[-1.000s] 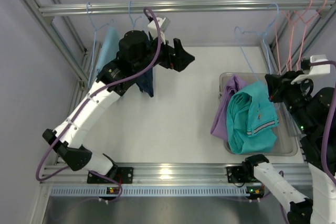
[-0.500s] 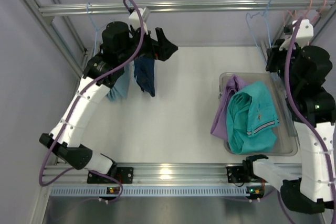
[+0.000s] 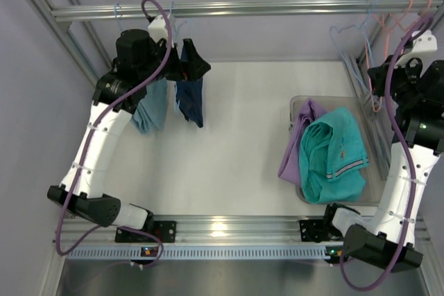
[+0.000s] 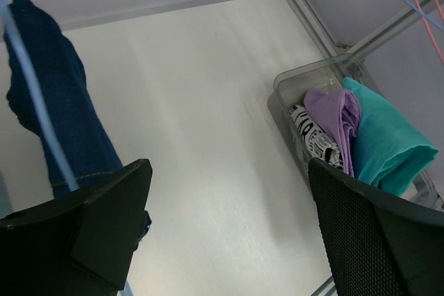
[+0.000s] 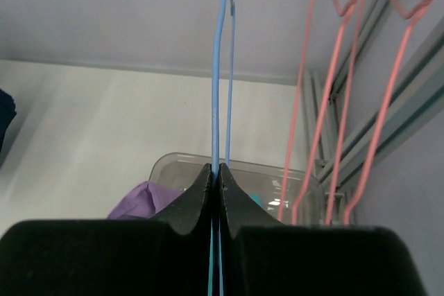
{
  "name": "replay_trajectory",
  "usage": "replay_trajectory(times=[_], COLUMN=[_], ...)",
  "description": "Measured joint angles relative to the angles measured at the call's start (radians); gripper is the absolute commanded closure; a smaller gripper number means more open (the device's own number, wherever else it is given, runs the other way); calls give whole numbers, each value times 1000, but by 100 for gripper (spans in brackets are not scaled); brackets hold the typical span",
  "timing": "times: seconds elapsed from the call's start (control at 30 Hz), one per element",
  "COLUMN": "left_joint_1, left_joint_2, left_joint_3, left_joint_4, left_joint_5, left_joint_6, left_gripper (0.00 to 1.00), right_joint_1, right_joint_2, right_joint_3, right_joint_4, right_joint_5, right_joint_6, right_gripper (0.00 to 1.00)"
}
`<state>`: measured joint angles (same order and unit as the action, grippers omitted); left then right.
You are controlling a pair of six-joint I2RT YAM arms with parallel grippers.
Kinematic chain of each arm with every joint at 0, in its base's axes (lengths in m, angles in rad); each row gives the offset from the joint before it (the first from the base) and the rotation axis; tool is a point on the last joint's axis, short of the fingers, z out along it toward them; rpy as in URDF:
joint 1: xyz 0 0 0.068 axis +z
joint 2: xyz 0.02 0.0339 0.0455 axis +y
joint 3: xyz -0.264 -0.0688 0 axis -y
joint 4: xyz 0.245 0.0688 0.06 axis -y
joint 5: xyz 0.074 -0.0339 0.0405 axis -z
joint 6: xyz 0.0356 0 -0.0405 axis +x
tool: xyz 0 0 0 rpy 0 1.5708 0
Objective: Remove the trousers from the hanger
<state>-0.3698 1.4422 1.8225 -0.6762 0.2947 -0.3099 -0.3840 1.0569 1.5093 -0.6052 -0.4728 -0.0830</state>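
On the right of the tabletop [image 3: 236, 143], a clear bin [image 3: 380, 185] is loaded with a teal garment [image 3: 336, 154] and a purple garment [image 3: 298, 136]. Farther back on the left, the left hand [image 4: 225, 192] is held wide open and empty, just beside the dark-blue trousers [image 4: 62, 116], which are hung on a light-blue wire [image 4: 40, 109]. At the far right, the right hand [image 5: 215, 178] is clamped on a light-blue hanger [image 5: 216, 102]. The pink hangers [image 5: 300, 105] are hung from the frame beside it.
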Motion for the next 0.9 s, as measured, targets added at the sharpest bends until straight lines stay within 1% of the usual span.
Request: replay_trajectory(times=[0.1, 0.23, 0.27, 0.33, 0.37, 0.43, 0.47, 0.5, 0.53, 0.7, 0.9], left_joint_1=[36, 97, 111, 142, 153, 165, 168, 171, 173, 187, 189], left_joint_2=[-36, -106, -125, -167, -189, -222, -238, -251, -262, -331, -486], left_joint_3=[-5, -17, -23, -50, -68, -97, -111, -122, -130, -183, -302], left_joint_4=[-18, -31, -35, -33, -34, -39, -41, -44, -47, -59, -83], left_joint_5=[-1, 0, 0, 2, 3, 1, -6, -15, -26, -122, -282], left_joint_6=[14, 26, 26, 26, 26, 26, 27, 31, 37, 84, 171], left_gripper=[1, 1, 1, 1, 1, 1, 1, 1, 1, 1, 1], right_joint_1=[-12, -14, -14, -14, -14, -14, -16, -16, -18, -19, -18], right_joint_2=[4, 10, 11, 7, 2, -12, -19, -29, -39, -127, -237], right_joint_3=[-72, -149, -156, -170, -179, -200, -207, -212, -217, -222, -224], right_joint_4=[19, 64, 74, 90, 87, 80, 76, 68, 62, 11, -64], right_joint_5=[-55, -87, -93, -103, -110, -117, -121, -124, -125, -145, -184], right_joint_6=[-14, -28, -32, -44, -50, -66, -72, -74, -81, -100, -85], right_gripper=[100, 100, 96, 81, 61, 42, 20, 7, 1, 1, 0])
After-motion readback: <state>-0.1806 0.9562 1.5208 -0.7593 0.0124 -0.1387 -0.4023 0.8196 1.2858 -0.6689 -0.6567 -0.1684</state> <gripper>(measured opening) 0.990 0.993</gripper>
